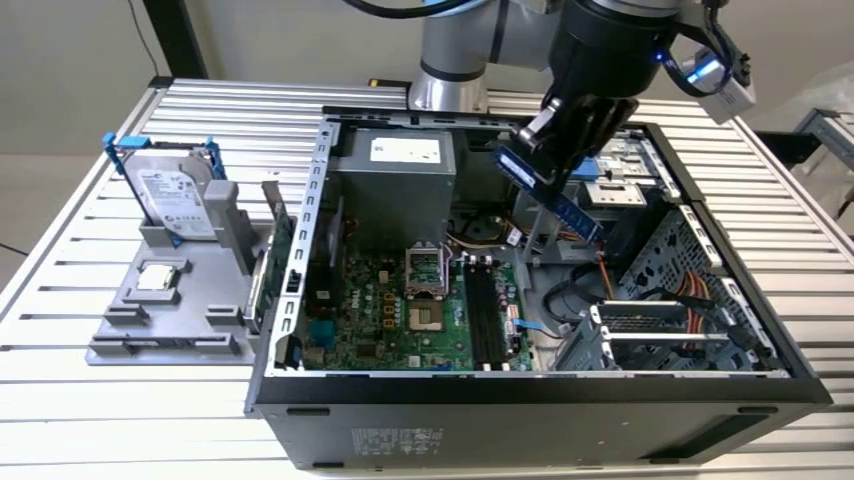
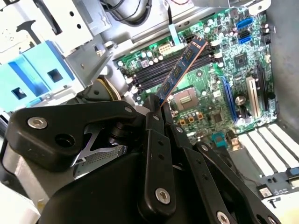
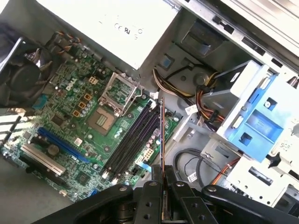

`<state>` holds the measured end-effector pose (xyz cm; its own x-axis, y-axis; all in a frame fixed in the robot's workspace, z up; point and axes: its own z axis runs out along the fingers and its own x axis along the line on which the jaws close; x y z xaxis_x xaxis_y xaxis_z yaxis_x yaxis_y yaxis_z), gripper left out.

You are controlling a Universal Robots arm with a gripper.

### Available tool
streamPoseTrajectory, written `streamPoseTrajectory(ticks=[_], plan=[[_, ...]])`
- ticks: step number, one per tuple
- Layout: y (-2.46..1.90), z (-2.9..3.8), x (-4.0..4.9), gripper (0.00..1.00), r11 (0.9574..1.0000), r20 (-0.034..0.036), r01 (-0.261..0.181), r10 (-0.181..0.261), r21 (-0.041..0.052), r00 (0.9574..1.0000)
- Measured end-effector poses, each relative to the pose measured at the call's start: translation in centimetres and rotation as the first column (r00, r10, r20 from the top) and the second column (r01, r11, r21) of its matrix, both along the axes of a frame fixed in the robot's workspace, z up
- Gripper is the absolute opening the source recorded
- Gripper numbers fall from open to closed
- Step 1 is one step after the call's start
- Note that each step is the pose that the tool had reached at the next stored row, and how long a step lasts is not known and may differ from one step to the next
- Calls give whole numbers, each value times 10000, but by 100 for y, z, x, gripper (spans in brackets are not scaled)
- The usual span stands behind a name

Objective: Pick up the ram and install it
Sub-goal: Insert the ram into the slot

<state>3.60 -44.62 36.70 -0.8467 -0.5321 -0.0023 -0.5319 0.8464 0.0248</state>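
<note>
My gripper (image 1: 531, 150) hangs over the open computer case (image 1: 287, 300), shut on the middle of the ram (image 1: 567, 205). The ram is a long thin stick held tilted, one end sloping down toward the exterior view's right, well above the motherboard (image 1: 374, 320). In the second wrist view the ram (image 2: 180, 70) reaches out from the fingertips (image 2: 154, 116) across the black memory slots (image 2: 187, 63). In the first wrist view it shows edge-on as a thin ram (image 3: 162, 135) beside the slots (image 3: 133, 140), rising from the gripper (image 3: 163, 179). The slots (image 1: 487, 315) hold nothing.
A grey fixture (image 1: 134, 330) at the exterior view's left carries a hard drive in a blue frame (image 1: 174, 195) and a small square processor chip (image 1: 158, 278). Inside the case are the power supply (image 1: 394, 190), the open processor socket (image 1: 424, 270), a blue drive cage (image 3: 257, 121) and loose cables (image 1: 667, 300).
</note>
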Motion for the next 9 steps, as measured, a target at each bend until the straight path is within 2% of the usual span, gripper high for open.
streamPoseTrajectory(ticks=[4, 9], plan=[[0, -1, 0, 0, 9992, 0, 389, -389, 1, 9992], [0, -1, 0, 0, 9962, 0, 869, -869, 1, 9962]])
